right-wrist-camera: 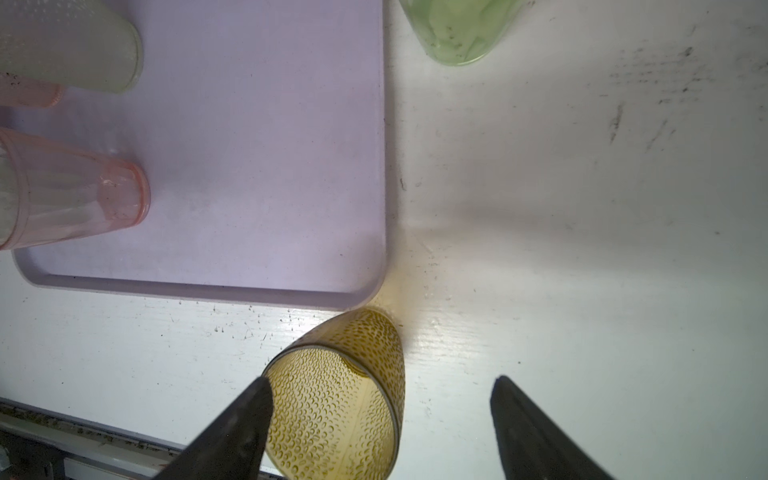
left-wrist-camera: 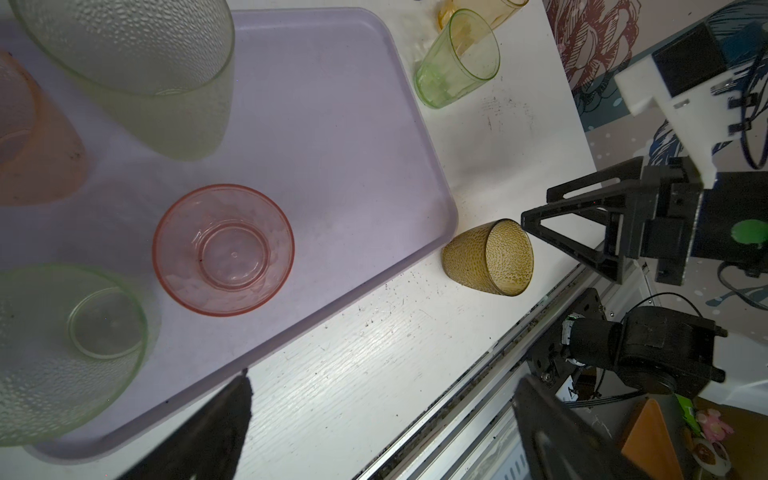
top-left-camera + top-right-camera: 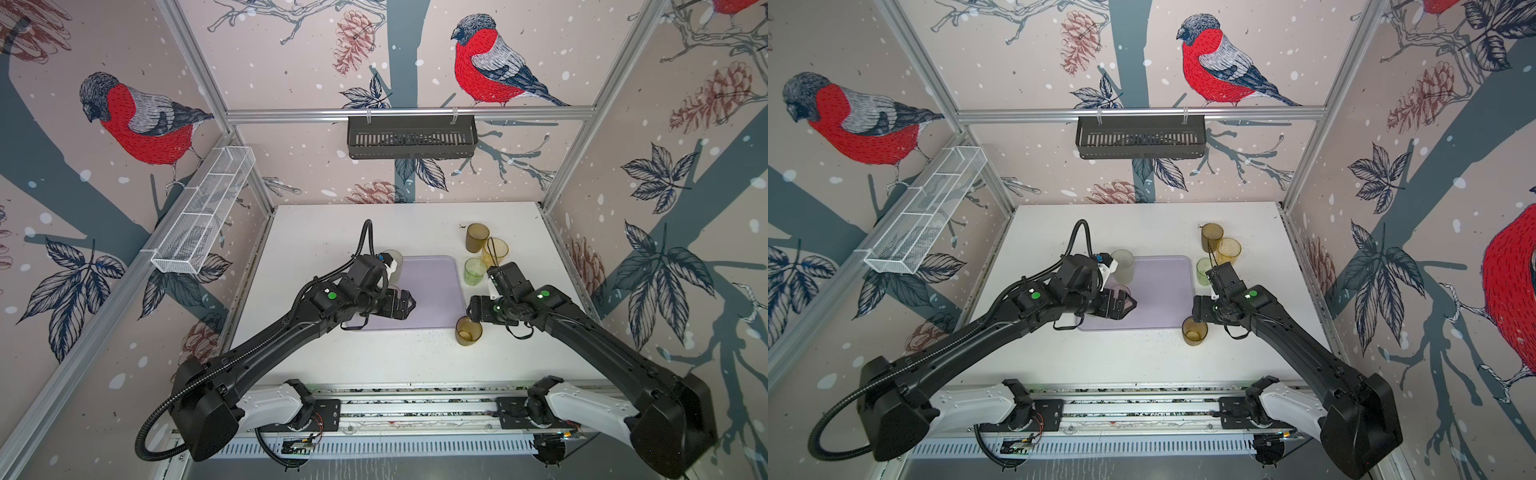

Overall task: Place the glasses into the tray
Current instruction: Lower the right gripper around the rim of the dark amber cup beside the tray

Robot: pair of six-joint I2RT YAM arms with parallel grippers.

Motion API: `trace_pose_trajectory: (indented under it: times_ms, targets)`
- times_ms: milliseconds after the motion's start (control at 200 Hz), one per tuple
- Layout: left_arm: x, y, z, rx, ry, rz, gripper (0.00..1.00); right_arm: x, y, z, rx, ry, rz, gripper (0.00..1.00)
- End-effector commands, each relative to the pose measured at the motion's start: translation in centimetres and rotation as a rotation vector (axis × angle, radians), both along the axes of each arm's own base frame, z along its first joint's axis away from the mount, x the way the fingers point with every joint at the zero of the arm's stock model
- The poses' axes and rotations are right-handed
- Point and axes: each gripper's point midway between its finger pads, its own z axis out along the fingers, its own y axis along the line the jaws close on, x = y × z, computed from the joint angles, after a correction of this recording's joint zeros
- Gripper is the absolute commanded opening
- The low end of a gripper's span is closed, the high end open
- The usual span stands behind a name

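Dimpled amber tumbler (image 1: 332, 399), flat rect. tray (image 1: 249, 166)

Pale lavender tray (image 2: 332, 124). Smooth clear pink tumbler (image 2: 224, 249). Pebbled, frosted pale green tumbler (image 2: 137, 62). Glossy brighter green tumbler (image 2: 457, 58). Olive-amber tumbler (image 2: 488, 257), dimpled all over. White wood-grained counter (image 2: 374, 365), dark-specked. Black fingers (image 1: 232, 432). Black slotted basket (image 3: 411, 137); white wire-mesh basket (image 3: 203, 216). Pinkish wallpaper (image 3: 291, 62) with red-breasted grey birds, rust pinecones, blue-grey branches and white flecks.

My left arm (image 3: 266, 345) and right arm (image 3: 602, 345) are black with white bases. Each carries a green dot (image 3: 332, 296). A ribbed hose (image 3: 140, 440) runs along the left. The jaws seem to be black triangular frames.
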Motion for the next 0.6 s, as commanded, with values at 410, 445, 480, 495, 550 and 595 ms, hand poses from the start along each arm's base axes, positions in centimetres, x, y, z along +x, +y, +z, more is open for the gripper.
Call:
trace_pose_trajectory:
  times_ms: [410, 445, 480, 495, 550, 595]
  targets:
    - [0.9, -0.6, 0.0, 0.023, -0.05, -0.04, 0.98, -1.7, -0.7, -1.3, -0.035, 0.036, 0.029, 0.69]
    - [0.9, -0.6, 0.0, 0.023, -0.051, -0.039, 0.98, -1.7, -0.6, -1.3, -0.032, 0.035, 0.028, 0.68]
    - [0.8, -0.5, 0.1, 0.021, -0.053, -0.039, 0.98, -1.8, -0.6, -1.3, -0.032, 0.035, 0.029, 0.67]
    - [0.8, -0.5, 0.1, 0.022, -0.053, -0.038, 0.98, -1.8, -0.6, -1.3, -0.033, 0.036, 0.028, 0.66]
    - [0.8, -0.3, 0.2, 0.02, -0.058, -0.035, 0.98, -1.8, -0.6, -1.4, -0.037, 0.038, 0.028, 0.65]
    - [0.7, -0.2, 0.3, 0.02, -0.063, -0.03, 0.98, -1.8, -0.6, -1.5, -0.038, 0.041, 0.027, 0.64]
